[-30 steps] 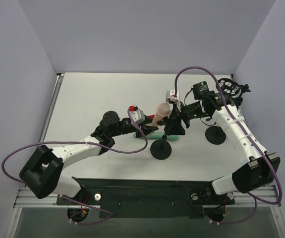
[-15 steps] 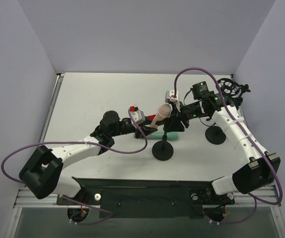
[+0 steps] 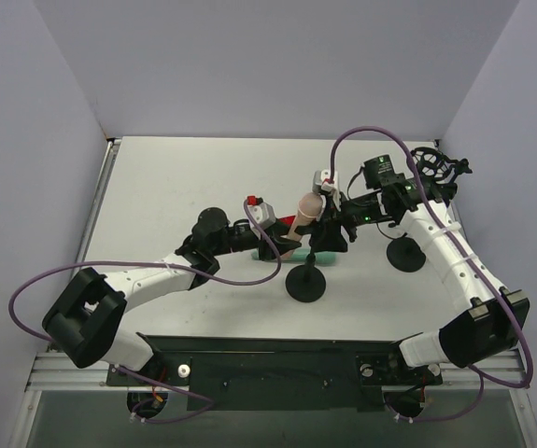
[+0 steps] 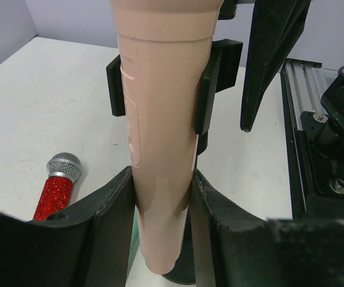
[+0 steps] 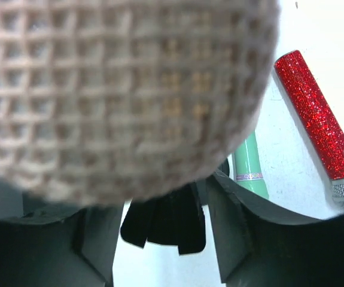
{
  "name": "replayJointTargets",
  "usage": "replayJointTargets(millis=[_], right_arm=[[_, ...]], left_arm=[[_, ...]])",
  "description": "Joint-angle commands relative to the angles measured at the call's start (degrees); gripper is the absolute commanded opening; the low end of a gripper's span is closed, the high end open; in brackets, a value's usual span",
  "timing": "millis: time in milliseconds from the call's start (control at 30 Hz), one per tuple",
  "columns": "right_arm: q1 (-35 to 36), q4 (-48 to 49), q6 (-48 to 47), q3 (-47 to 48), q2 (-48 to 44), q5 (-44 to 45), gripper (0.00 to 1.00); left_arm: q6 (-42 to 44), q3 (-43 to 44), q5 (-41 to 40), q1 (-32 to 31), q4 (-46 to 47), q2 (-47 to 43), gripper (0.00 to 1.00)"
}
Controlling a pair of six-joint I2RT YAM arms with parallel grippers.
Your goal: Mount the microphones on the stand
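Note:
My left gripper is shut on the lower handle of the pale pink microphone. The handle runs up through the black clip of the stand. Its mesh head fills the right wrist view, blurred. My right gripper straddles a black part of the clip; the frames do not show whether its pads touch it. The mint green microphone and the glittery red one lie on the table beneath.
A second black stand stands at the right, with a round black mount behind it near the back right corner. Walls enclose the white table on three sides. Purple cables loop off both arms.
My left arm has edged slightly forward with the pink microphone, and the stand's base has shifted a little. The right jaws have narrowed around the clip.

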Motion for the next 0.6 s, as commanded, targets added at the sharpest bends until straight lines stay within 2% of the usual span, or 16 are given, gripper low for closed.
replayJointTargets(millis=[0, 67, 133, 167, 200, 233, 400, 567], right_arm=[[-0.3, 1.4, 1.3, -1.4, -1.4, -3.7, 0.62], [-0.7, 1.3, 1.5, -1.6, -1.8, -4.2, 0.74], [-1.2, 1.3, 1.6, -1.7, -2.3, -4.4, 0.8], [-1.5, 1.3, 1.5, -1.8, -2.7, -4.4, 0.81], [-1.8, 1.4, 1.5, -2.1, -3.0, -4.6, 0.83], [-2.1, 1.4, 1.4, -2.2, -3.5, -5.0, 0.84], [-3.1, 1.4, 0.6, -3.3, -5.9, -4.9, 0.91], [-4.1, 1.2, -0.2, -4.5, -8.8, -4.6, 0.93]], left_arm=[[-2.9, 2.2, 0.7, -1.0, 5.9, 0.0, 0.0], [-2.9, 1.8, -0.2, -0.9, 5.6, -0.4, 0.0], [-3.0, 1.6, -1.6, -0.9, 4.7, -1.2, 0.03], [-3.0, 1.2, -2.0, -0.8, 4.1, -1.6, 0.13], [-3.1, 0.9, -3.0, -0.8, 4.0, -2.1, 0.18], [-3.4, 0.5, -3.9, -0.9, 3.8, -2.9, 0.27], [-4.4, -1.1, -8.0, -0.8, 3.4, -6.3, 0.55], [-3.9, -1.7, -9.4, -0.3, 0.5, -10.1, 0.67]])
